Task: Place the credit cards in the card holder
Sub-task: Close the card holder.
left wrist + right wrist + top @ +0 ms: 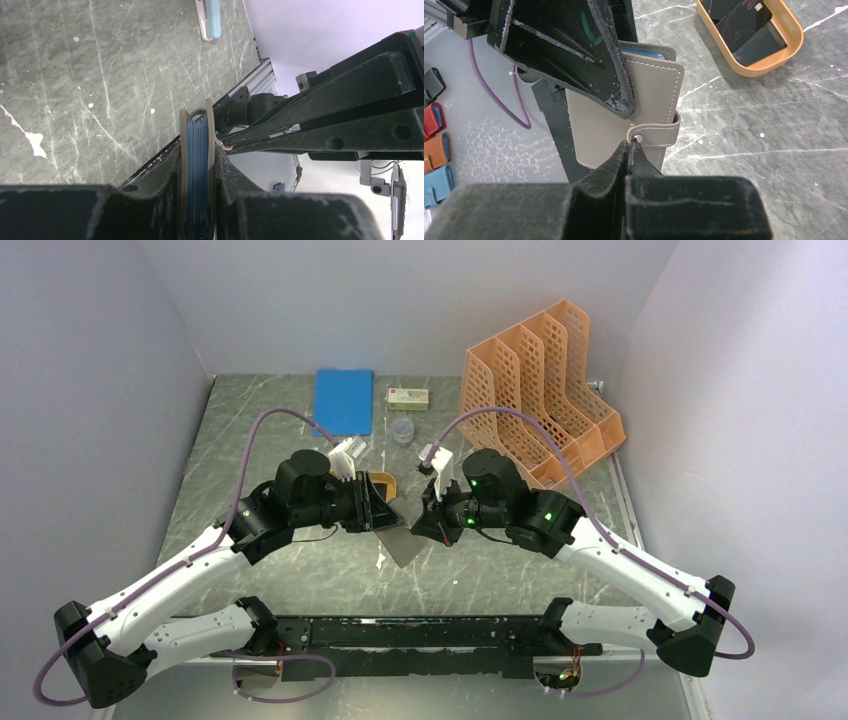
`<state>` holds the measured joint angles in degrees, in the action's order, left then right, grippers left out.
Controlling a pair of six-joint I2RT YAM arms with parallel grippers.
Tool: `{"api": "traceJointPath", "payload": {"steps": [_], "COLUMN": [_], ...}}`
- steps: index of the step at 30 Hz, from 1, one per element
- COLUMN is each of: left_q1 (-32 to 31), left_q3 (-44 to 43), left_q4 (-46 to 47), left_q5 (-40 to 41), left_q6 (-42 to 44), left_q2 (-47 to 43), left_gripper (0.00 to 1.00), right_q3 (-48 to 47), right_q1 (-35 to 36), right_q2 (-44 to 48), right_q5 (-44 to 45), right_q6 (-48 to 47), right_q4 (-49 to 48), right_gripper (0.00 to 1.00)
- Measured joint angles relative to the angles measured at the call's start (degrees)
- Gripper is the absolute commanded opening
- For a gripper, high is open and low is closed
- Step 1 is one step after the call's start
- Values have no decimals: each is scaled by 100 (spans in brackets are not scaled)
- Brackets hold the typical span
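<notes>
The card holder (pixel 404 543) is a grey-brown sleeve with a blue inside, held up on edge over the table's middle. My left gripper (pixel 197 167) is shut on the card holder (pixel 196 145), one finger (pixel 614 80) pressed on each flat face. My right gripper (pixel 630 142) is shut, its tips pinching the end of the holder's strap (pixel 659 134) at the snap. Dark credit cards (pixel 744 22) lie in an orange oval tray (pixel 769 67) on the table just behind the holder (pixel 594 135). In the top view my left gripper (pixel 385 510) and right gripper (pixel 421 524) meet nose to nose.
A bright blue notebook (pixel 343 400), a small box (pixel 408 396) and a clear cup (pixel 402 430) sit at the back. An orange perforated file rack (pixel 540 400) stands at the back right. White walls close in both sides.
</notes>
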<state>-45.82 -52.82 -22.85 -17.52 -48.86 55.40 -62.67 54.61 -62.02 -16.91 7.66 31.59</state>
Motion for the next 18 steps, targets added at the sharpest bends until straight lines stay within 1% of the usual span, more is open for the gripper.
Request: {"api": "traceJointPath", "payload": {"steps": [18], "left_q1": [0], "left_q3": [0], "left_q4": [48], "left_q5": [-2], "left_q6": [-4], "left_q2": [-7], "left_gripper": [5], "right_q3": [0], "right_q1": [2], "right_q2": [17], "right_q5": [22], "right_q6": [151], "right_q4": [-129], "right_gripper": [0]}}
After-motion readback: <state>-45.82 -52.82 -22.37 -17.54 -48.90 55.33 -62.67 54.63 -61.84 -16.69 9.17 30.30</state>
